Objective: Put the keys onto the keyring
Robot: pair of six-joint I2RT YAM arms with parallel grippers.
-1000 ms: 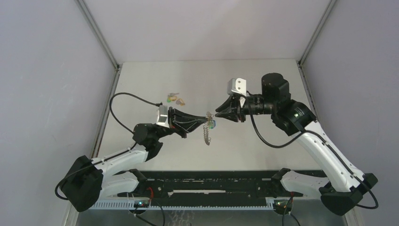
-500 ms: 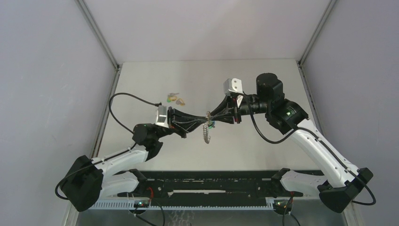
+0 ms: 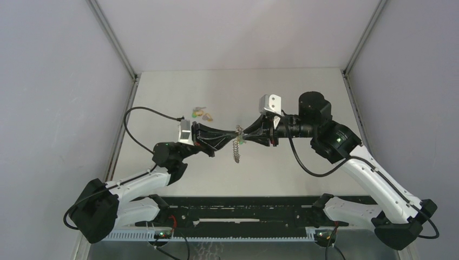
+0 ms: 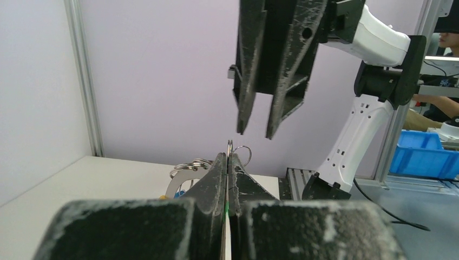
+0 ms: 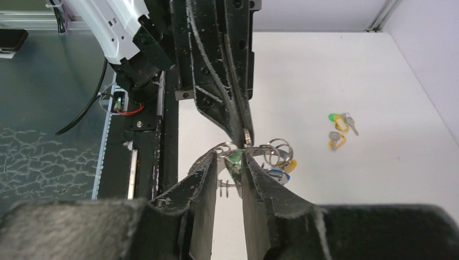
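Where it hangs, keyring (image 3: 236, 147) ribbed, silvery, seemingly coiled.

Shiny metal keyring (image 3: 236, 150), glossy plastic-headed keys (image 5: 335, 140), scuffed matt-black right pincer (image 5: 229, 158).

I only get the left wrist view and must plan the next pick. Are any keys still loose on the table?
Observer: Yes, loose keys with green and yellow heads lie on the table, away from the keyring.
Operator: What is the right gripper lined up with?
Observer: A green key head on the keyring shows between its open fingertips; contact unclear.
Operator: How does the keyring hang?
Observer: From above, it dangles as a coiled bunch from the left gripper.
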